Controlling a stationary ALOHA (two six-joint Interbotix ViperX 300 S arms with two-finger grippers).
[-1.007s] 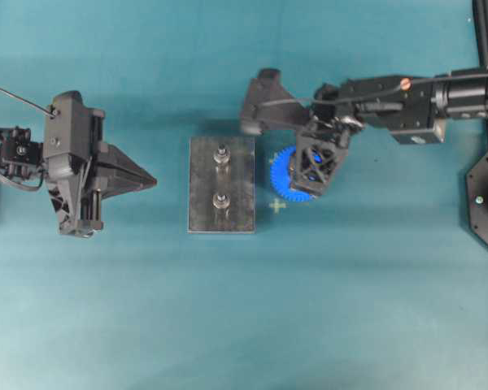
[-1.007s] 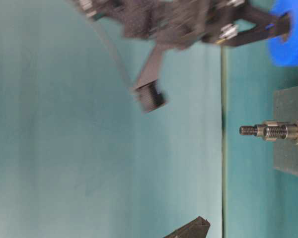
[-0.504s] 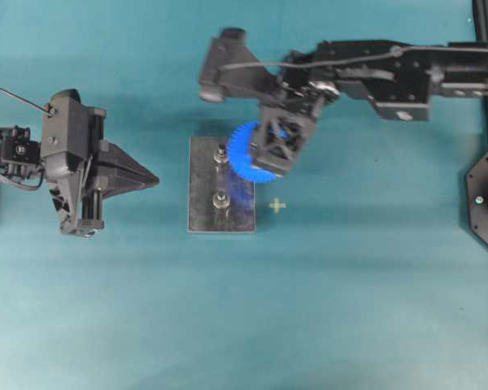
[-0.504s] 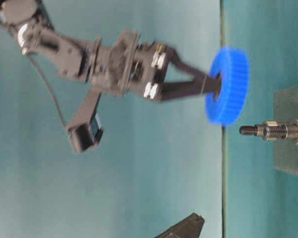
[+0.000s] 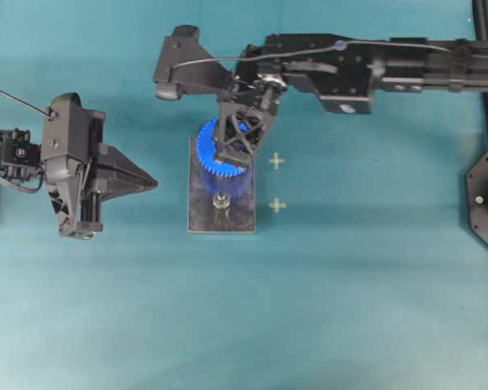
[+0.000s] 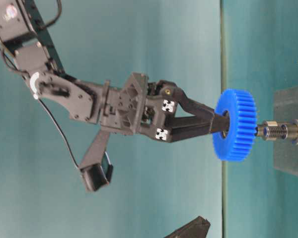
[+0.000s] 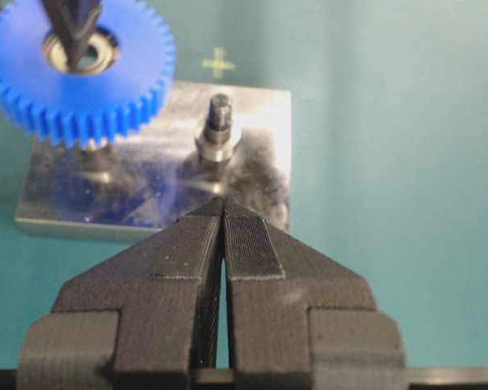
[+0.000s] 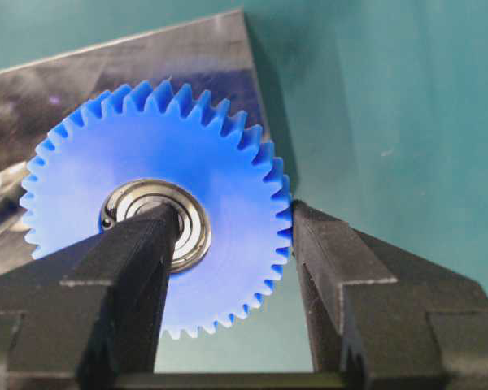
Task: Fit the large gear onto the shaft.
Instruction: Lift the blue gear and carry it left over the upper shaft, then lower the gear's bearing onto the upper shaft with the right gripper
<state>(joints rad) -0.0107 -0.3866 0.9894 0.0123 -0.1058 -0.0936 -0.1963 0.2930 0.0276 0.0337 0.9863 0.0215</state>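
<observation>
Right end effector (image 8: 228, 268) half-open, pinching large gear (image 6: 234, 131) bore-to-rim over shaft (image 6: 270, 131); slight tilt could jam bearing.

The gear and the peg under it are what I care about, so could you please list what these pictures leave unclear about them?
- Peg tip: in the table-level view the blue gear covers the end of the peg, so how far it has entered cannot be told.
- Same peg in the overhead view: hidden under the gear and the right gripper.
- Bearing hole: in the right wrist view one finger covers part of it.
- Plate: cut off by the frame edge there.
</observation>
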